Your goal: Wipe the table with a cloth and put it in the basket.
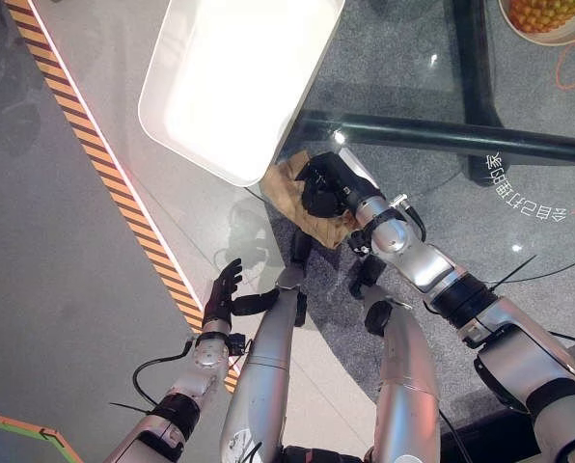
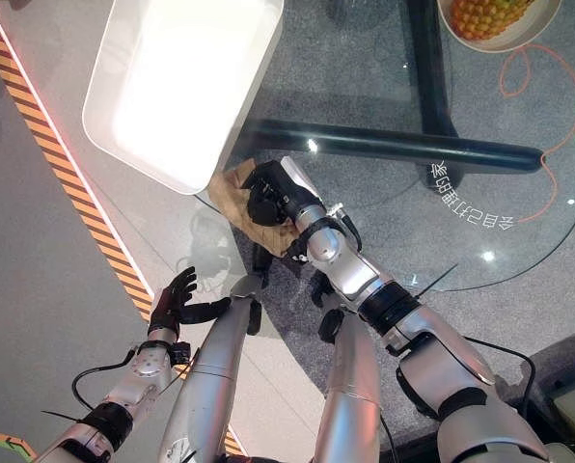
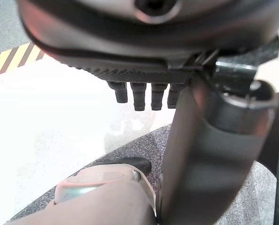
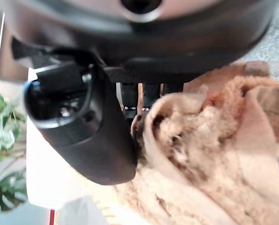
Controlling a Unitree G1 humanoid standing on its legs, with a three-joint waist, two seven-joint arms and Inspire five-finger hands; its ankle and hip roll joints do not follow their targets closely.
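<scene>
Left hand (image 1: 222, 292): low on the near left, off the glass table (image 1: 403, 87), fingers relaxed and spread.
Table edge: white basket (image 1: 232, 79) overhangs it, far left.
Fruit bowl (image 1: 548, 19): far right, well apart.
Right hand (image 2: 268, 198): curled, grasping the tan cloth (image 2: 232, 198) just beside the basket.
Right wrist view: cloth (image 4: 209, 154) bunched against the fingers (image 4: 130, 96).

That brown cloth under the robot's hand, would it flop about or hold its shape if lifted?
Probably floppy: the cloth bunches into soft folds against the right hand. Its fuzzy pile suggests it is light and grips rather than slips on the glass table. It would likely droop when carried to the white basket.
</scene>
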